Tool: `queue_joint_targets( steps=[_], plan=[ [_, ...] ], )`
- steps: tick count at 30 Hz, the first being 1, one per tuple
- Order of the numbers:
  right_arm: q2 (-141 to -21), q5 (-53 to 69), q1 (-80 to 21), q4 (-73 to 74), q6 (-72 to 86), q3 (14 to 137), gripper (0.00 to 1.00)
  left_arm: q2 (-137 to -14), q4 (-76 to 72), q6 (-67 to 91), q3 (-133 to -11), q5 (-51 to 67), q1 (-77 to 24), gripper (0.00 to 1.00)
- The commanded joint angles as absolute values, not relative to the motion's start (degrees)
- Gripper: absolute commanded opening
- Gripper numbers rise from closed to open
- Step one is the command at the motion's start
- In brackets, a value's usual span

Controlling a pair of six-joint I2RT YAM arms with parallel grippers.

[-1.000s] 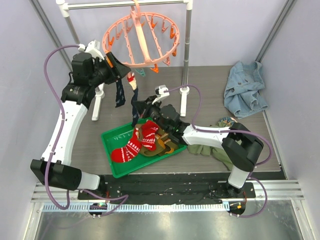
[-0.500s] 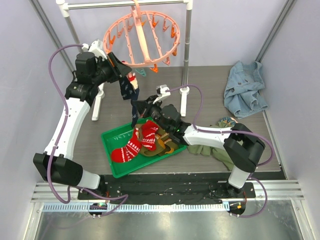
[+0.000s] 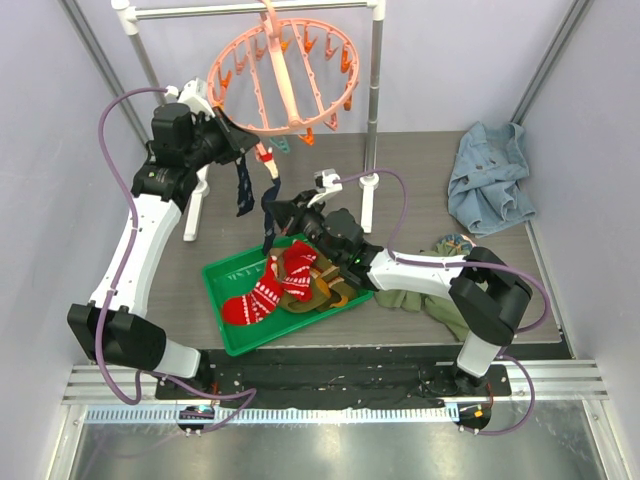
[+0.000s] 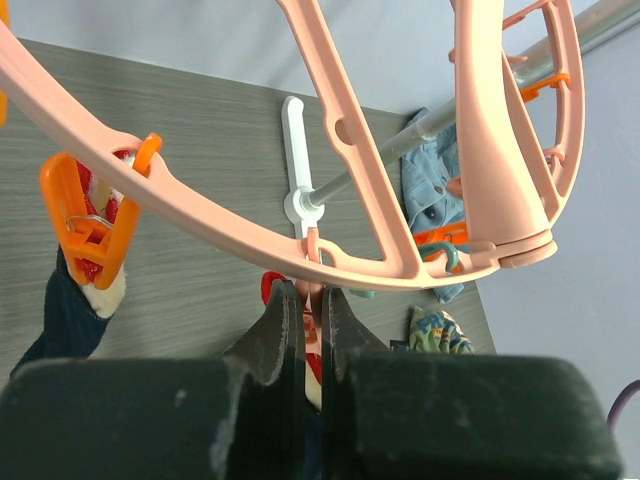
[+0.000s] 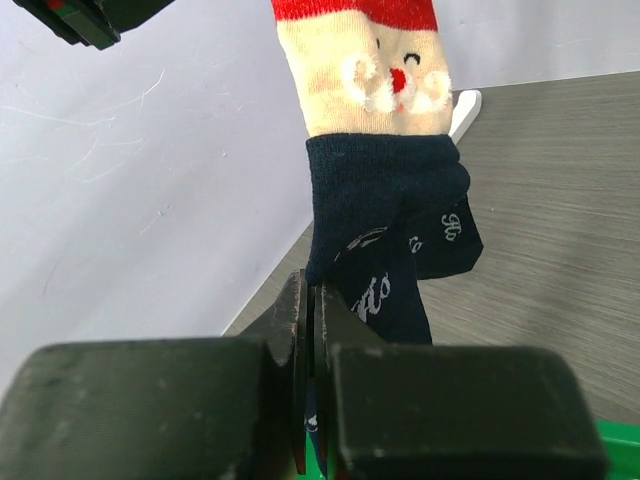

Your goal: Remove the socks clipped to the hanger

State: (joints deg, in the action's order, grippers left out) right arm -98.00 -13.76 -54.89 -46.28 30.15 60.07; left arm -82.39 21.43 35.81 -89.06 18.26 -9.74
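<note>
**Gripping at two heights, one above the other**

My left claw (image 4: 308,295) is up at the lower rim of the pink hanger (image 4: 490,120), its jaws pressed together on a small peg (image 4: 312,268) that dangles from the ring. Below that peg hangs a navy sock (image 5: 385,195) with a Santa face and a red top. My right claw (image 5: 308,290) is clamped on the lower part of this sock, near the far edge of the green tray (image 3: 215,275). A second sock (image 4: 55,310) hangs just beside, from an orange peg (image 4: 90,225). In the tray lie red patterned socks (image 3: 255,298) and olive-brown socks (image 3: 320,290), touching one another. A denim garment (image 3: 488,175) lies well apart on the table (image 3: 420,160).
</note>
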Motion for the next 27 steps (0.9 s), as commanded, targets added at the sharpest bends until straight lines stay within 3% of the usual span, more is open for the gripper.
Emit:
queue_joint_targets(
  steps=[1,8,17,22,27],
  plan=[
    [-94.57,-13.45,-54.76,-48.61,30.67,59.77,0.01,-82.0,19.95,36.21,-89.74,18.9,-9.49,0.0],
    [-90.89,-12.57,-54.67,-42.99,29.45,57.57,0.01,-82.27,21.18,35.95,-91.05,18.72,-9.49,0.0],
    [-86.75,-0.71,-55.46,-23.12,27.6,59.33,0.01,-81.39,22.06,35.95,-91.85,19.33,-9.49,0.0],
    [-86.04,1.21,-57.39,-23.64,32.07,53.9,0.01,-80.95,21.97,36.39,-91.85,20.47,-9.49,0.0],
    [-87.1,0.27,-59.85,-33.3,41.83,44.4,0.01,-81.21,21.89,36.04,-92.29,22.15,-9.49,0.0]
  ],
)
